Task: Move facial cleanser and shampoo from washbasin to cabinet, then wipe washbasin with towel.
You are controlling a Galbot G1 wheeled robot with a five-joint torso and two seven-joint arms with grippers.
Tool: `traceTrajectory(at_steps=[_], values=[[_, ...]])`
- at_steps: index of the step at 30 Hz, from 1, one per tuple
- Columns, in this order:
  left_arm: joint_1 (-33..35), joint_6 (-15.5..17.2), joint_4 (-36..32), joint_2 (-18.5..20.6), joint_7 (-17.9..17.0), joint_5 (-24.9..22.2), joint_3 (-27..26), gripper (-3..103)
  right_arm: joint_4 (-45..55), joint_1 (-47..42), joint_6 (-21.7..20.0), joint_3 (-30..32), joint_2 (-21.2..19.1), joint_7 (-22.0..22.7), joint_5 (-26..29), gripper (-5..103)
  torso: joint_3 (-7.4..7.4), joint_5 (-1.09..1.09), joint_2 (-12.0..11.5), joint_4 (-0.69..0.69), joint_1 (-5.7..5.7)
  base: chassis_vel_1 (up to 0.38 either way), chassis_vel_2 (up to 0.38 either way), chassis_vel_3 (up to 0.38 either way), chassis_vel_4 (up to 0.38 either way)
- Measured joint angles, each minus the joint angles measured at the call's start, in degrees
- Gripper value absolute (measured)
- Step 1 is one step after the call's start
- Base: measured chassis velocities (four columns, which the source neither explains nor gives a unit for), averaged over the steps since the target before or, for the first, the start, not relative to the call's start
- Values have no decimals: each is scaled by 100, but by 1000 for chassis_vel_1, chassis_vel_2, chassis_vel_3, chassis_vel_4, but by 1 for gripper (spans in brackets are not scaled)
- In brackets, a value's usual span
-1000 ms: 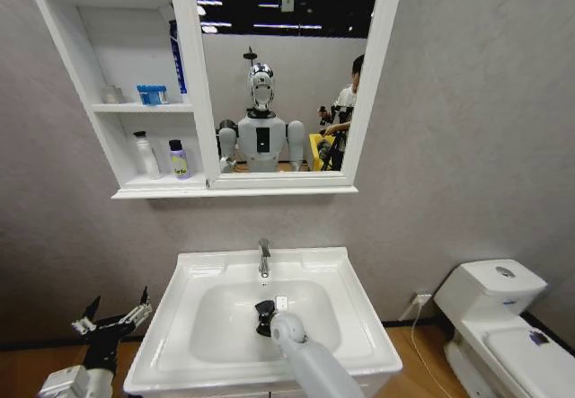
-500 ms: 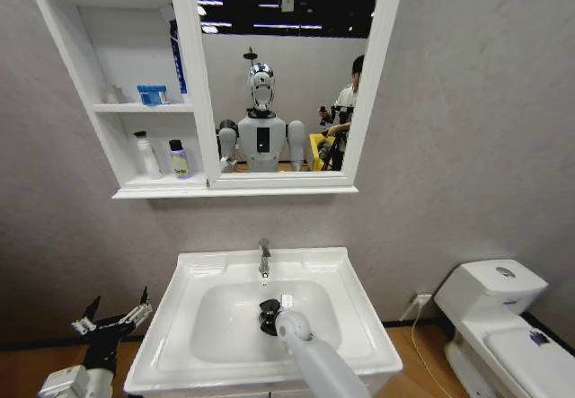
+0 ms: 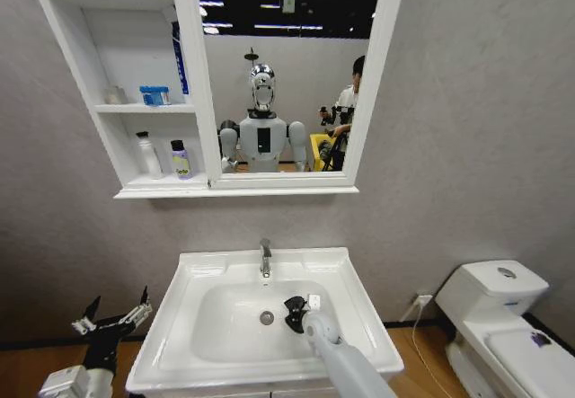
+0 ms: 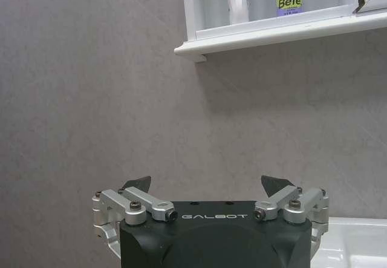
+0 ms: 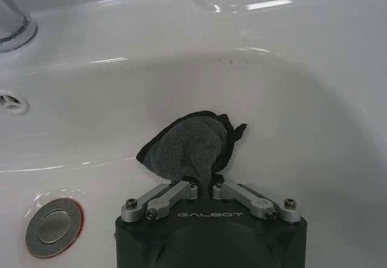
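Right claw [image 5: 211, 186], clamped on the dark towel [image 5: 190, 147], has swept across the washbasin [image 3: 359, 326] bowl, from over the drain [image 3: 267, 318] to just beside it, so wiping is underway. Left claw [image 4: 205, 189] hangs spread open beside the washbasin.

Grey wall [image 3: 467, 101], white toilet [image 3: 499, 313]

The right end effector [image 3: 296, 313] reaches forward with fingers pinched together, while the left end effector [image 3: 112, 315] waits low, fingers spread.
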Motion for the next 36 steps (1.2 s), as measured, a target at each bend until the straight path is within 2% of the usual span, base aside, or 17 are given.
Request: traceTrajectory(at_steps=[8,18,29,32,36], values=[[0,0,0,0,0,0,0,100,17,-66,32,-34,12,-19,-44,6,-1,-2,0,-4,0,0,0,0,0],[0,0,0,0,0,0,0,100,-578,220,190,-394,486,-165,-296,6,-1,-1,-1,-2,1,0,0,0,0],[0,0,0,0,0,0,0,100,-1378,678,318,-792,1206,-168,-382,6,1,-1,-2,-1,2,0,0,0,0],[0,0,0,0,0,0,0,100,-1368,680,319,-797,1206,-147,-387,6,1,0,-2,0,2,0,0,0,0],[0,0,0,0,0,0,0,100,-1121,584,286,-759,960,-73,-320,6,1,1,-2,1,2,0,0,0,0]])
